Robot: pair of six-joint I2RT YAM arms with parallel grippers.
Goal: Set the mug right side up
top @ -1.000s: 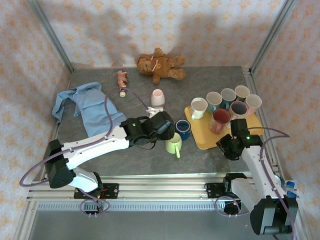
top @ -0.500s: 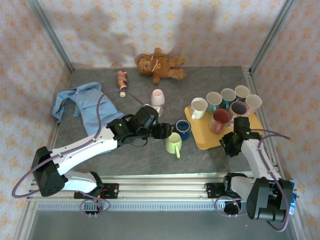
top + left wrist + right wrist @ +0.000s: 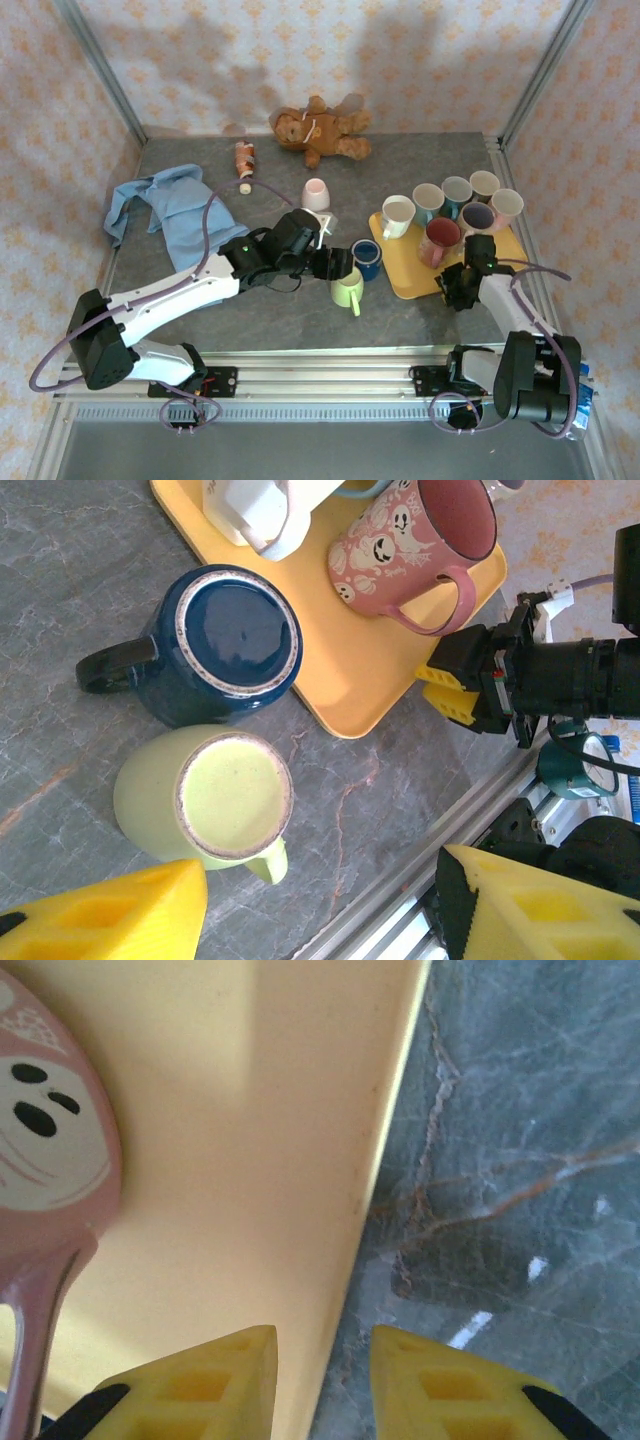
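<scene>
Green mug (image 3: 232,798) base-up, axis vertical (handle nearward).

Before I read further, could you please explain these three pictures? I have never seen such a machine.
These are two robot arms bolted to a table. One picture is taken from above; the other two come from cameras on each wrist, looking past yellow fingers. On the table lie a teddy, a blue cloth, a pink cup, a green mug, a blue mug and a yellow tray of mugs. The left end effector is open near the green mug, holding nothing. The right end effector hovers, slightly open, over the tray's edge, also empty.
</scene>
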